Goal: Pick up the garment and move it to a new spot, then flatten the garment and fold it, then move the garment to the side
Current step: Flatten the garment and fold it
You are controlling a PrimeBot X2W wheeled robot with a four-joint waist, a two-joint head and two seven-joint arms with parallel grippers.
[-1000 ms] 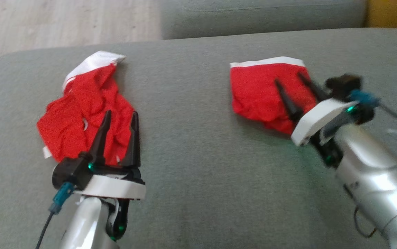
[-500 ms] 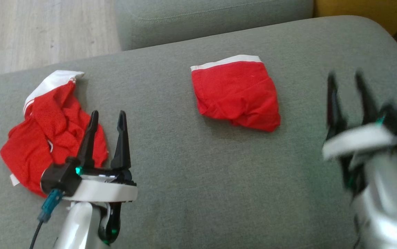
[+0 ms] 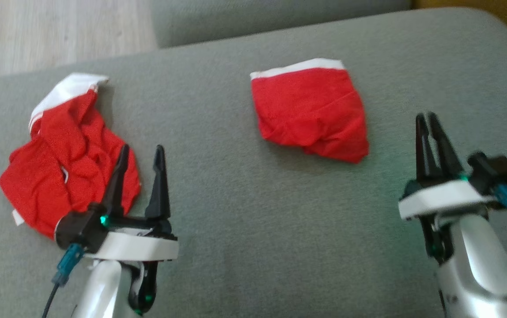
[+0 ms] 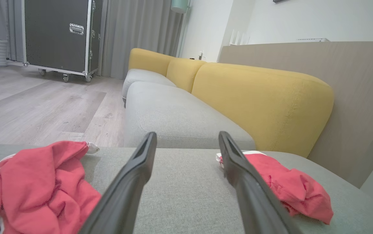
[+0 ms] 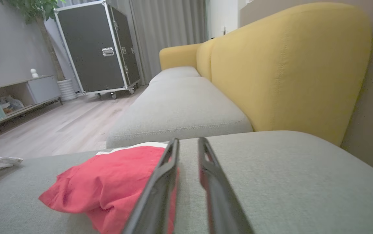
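Note:
A crumpled red garment (image 3: pixel 68 154) with a white waistband lies at the left of the grey cushion; it shows too in the left wrist view (image 4: pixel 37 182). A second red garment, folded (image 3: pixel 311 115), lies mid-cushion, also seen as the folded garment (image 5: pixel 115 182). My left gripper (image 3: pixel 142 149) stands open just right of the crumpled garment, holding nothing. My right gripper (image 3: pixel 426 116) hovers to the right of the folded garment, apart from it, its fingers drawn almost together with nothing between them.
Both garments rest on a broad grey sofa cushion (image 3: pixel 253 221). A second grey cushion (image 3: pixel 236 17) lies beyond it, with wood floor (image 3: pixel 37 31) at the far left. A yellow backrest (image 4: pixel 254 97) rises on the right; a black wheeled case (image 4: pixel 59 35) stands far off.
My right gripper has pulled back off the folded garment toward the right and near side, and its fingers have closed up. The left gripper stayed open. The camera shifted too.

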